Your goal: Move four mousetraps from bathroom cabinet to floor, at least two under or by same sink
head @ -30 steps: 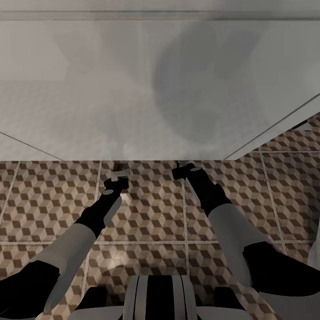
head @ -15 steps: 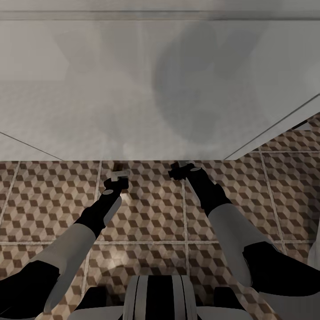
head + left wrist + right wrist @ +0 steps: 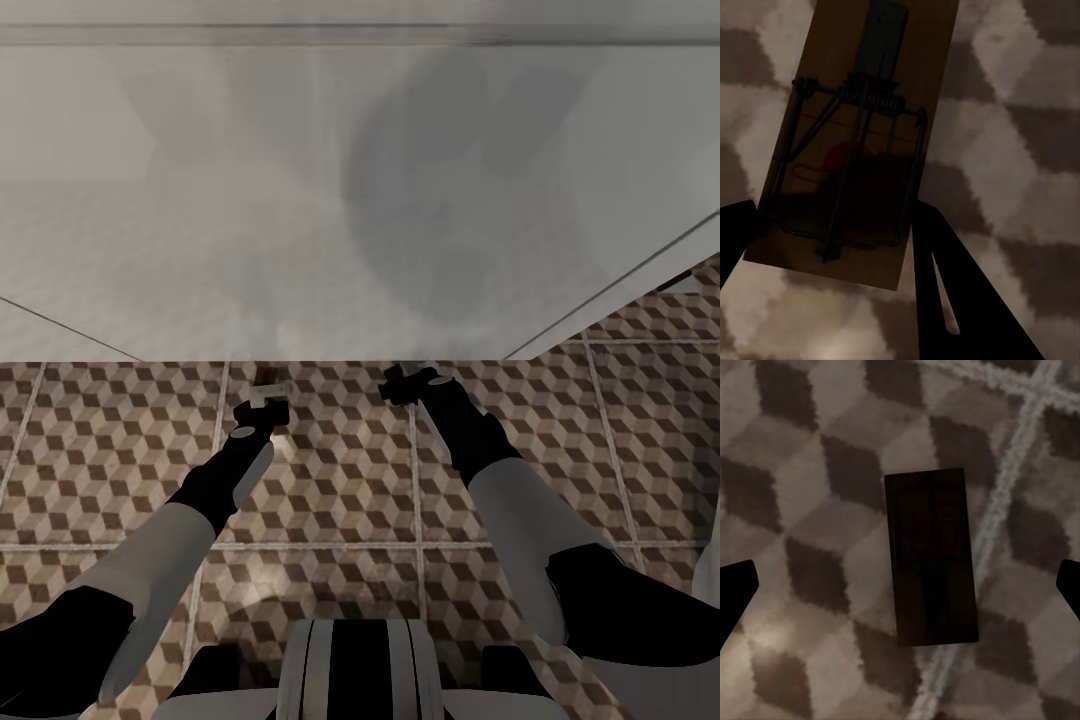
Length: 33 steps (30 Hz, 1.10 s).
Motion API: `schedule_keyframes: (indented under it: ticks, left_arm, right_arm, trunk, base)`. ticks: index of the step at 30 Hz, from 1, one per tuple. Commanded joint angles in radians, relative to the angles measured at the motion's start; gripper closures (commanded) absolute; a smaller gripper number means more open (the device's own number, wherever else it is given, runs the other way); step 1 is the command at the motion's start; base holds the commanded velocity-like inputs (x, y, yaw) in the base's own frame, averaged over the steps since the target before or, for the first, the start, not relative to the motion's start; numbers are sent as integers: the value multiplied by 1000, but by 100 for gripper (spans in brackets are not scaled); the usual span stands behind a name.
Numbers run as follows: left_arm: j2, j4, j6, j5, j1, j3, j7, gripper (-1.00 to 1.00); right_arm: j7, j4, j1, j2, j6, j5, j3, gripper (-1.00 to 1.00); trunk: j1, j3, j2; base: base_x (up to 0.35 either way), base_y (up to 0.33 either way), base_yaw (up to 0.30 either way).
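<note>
Both arms reach forward and down over the floor [image 3: 330, 490], whose cube-patterned tiles spread bare on every side of them. Just past the pincers a pale, hazy white surface [image 3: 300, 200] begins, its near edge crossing the head view immediately beyond the fingertips, so there is little room ahead and plenty behind and to both sides. A pale grout line runs under the right arm toward that edge.

The left gripper [image 3: 265, 397] points down close to the tiles. In its wrist view a trap [image 3: 855, 142] lies lengthwise between the two dark fingers [image 3: 945, 285], its wooden board brown, its wire frame, spring and a red mark plain to see. The fingers stand at the board's long sides near its closer end; whether they press it or merely flank it I cannot tell, since the contact falls in shadow.

The right gripper [image 3: 405, 381] stands spread wide, its fingertips showing at the far margins of its wrist view and grasping nothing. Centred in the gap between them, and well clear of both, a second trap [image 3: 931, 556] lies flat on the tiles as a dark rectangle, probably underside up, as no metal parts show. One long side of it sits close beside a grout line [image 3: 1020, 457], and its nearer corner overlaps that line
</note>
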Motion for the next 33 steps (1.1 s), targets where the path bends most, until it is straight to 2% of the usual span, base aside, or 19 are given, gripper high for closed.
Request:
schedule_keyframes:
  ticks: [1, 19, 33]
  left_arm:
    - [1, -2, 4, 6, 0, -5, 6, 100]
    - [-7, 74, 5, 6, 0, -4, 6, 100]
    - [-7, 81, 4, 5, 0, -4, 6, 100]
  right_arm:
    - [7, -2, 0, 0, 6, 11, 0, -100]
    - [8, -2, 0, 0, 3, 11, 0, -100]
    - [8, -2, 0, 0, 2, 11, 0, -100]
  trunk:
    - [0, -1, 0]
    - [0, -1, 0]
    - [0, -1, 0]
  base:
    - [0, 0, 0]
    - [0, 0, 0]
    - [0, 0, 0]
